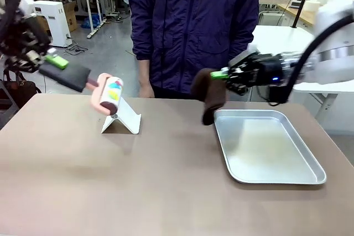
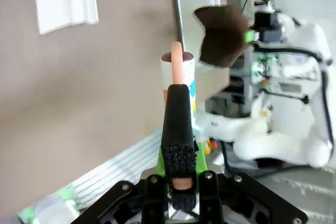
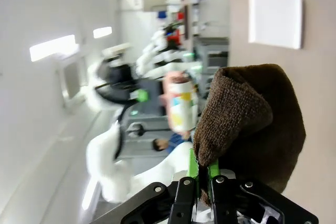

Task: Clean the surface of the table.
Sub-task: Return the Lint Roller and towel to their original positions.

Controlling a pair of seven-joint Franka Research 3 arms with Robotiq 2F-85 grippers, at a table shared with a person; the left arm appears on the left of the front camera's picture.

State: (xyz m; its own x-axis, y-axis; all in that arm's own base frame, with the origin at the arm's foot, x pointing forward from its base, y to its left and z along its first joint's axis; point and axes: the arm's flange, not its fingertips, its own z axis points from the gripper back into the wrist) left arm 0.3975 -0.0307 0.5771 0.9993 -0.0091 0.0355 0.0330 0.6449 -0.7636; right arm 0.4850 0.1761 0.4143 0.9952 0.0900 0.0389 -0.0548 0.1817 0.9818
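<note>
Below both tools, your brown counter (image 1: 110,181) looks bare and the wiping is done, I judge. The right tool (image 1: 221,74) is clamped on a brown cloth (image 1: 209,95) hanging above the metal tray (image 1: 265,147); the left tool (image 1: 52,62) grips a lint roller (image 1: 108,95) over the white stand (image 1: 123,119), which blocks that stretch.

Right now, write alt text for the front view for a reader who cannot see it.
Two robot hands hang above a tan table: the left hand grips a lint roller by its black handle, the right hand holds a brown cloth. A white stand and a metal tray rest on the table; a person stands behind.
</note>
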